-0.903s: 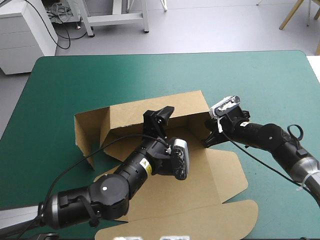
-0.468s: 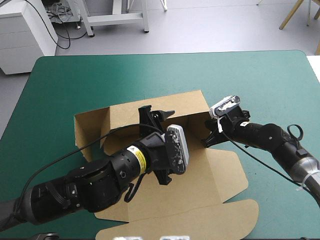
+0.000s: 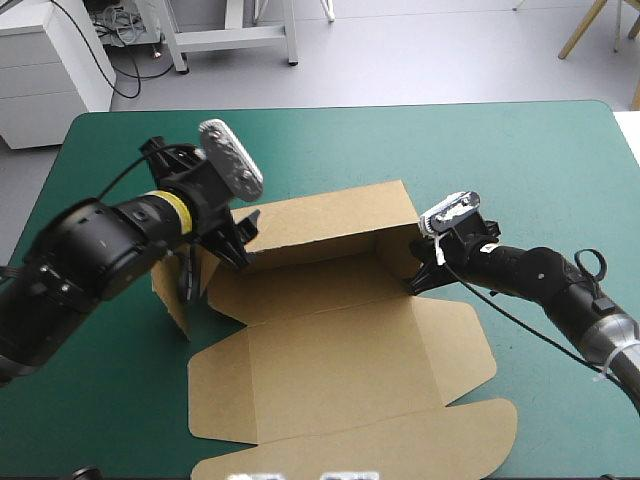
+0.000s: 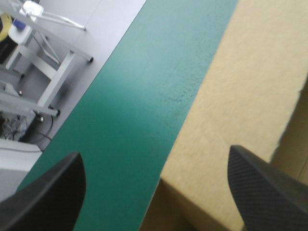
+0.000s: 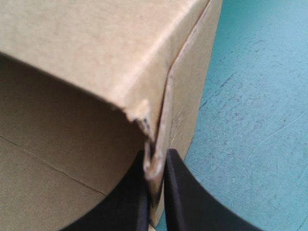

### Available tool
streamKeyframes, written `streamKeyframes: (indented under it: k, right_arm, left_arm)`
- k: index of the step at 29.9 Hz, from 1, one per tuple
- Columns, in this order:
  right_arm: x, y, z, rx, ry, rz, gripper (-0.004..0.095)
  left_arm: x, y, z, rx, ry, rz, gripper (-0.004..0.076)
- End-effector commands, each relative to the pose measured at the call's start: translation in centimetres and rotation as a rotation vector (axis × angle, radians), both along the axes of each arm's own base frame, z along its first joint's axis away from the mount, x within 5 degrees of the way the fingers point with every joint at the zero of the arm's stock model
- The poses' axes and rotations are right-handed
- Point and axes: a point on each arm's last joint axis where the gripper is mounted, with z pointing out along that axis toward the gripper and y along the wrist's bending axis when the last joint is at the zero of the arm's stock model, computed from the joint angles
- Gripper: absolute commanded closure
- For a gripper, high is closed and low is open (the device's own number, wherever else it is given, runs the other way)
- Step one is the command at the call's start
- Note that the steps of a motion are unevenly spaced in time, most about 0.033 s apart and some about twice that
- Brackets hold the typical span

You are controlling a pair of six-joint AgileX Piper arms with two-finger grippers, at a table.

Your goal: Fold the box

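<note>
— Where does the box (image 3: pixel 340 350) lie?
— Mid-counter (image 3: pixel 500 150), back wall raised, lid flat toward the near edge.
— And the right tool (image 3: pixel 413 284)?
— Pinched together on the box's right rear corner, with the board's torn edge between its black fingers (image 5: pixel 180 192).
— The left tool (image 3: pixel 214 256)?
— Fingers wide apart at the back wall's left end, gripping nothing. The upright left flap (image 3: pixel 168 268) stands just beside it.
</note>
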Motion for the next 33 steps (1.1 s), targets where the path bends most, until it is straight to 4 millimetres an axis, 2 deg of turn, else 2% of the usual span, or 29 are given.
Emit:
streamKeyframes:
  k: [1,6,10,15,18,22,28,33]
  right_arm:
    - [0.0,-0.2,1.9,0.025,-0.080,-0.025,0.0927]
    - [-0.3,-0.8,2.7,-0.033,-0.087,-0.056,0.0927]
    - [-0.9,-1.7,4.3,-0.048,-0.047,-0.141,0.0927]
    - [-2.4,-2.6,7.5,-0.044,0.038,-0.228,0.0927]
    - [-3.3,-3.2,9.7,-0.037,0.083,-0.285,0.0927]
    - [-3.6,-3.5,10.8,-0.067,0.154,-0.317,0.0927]
    - [-1.8,-3.0,9.0,-0.090,0.270,-0.343,0.0927]
    - [1.0,-2.2,7.3,-0.116,0.330,-0.346,0.0927]
  left_arm:
    - [0.0,3.7,2.7,-0.121,-0.065,0.084,0.0157]
    - [1.1,8.8,2.6,-0.155,-0.017,0.322,0.0158]
    - [1.6,12.4,2.2,-0.235,0.042,0.495,0.0171]
    - [1.8,15.2,2.1,-0.456,0.088,0.636,0.0223]
    - [1.7,16.0,2.2,-0.505,0.093,0.669,0.0244]
    - [1.7,16.2,2.2,-0.504,0.091,0.677,0.0262]
    - [1.7,16.2,2.2,-0.498,0.087,0.680,0.0286]
    - [1.7,16.4,2.2,-0.478,0.080,0.689,0.0305]
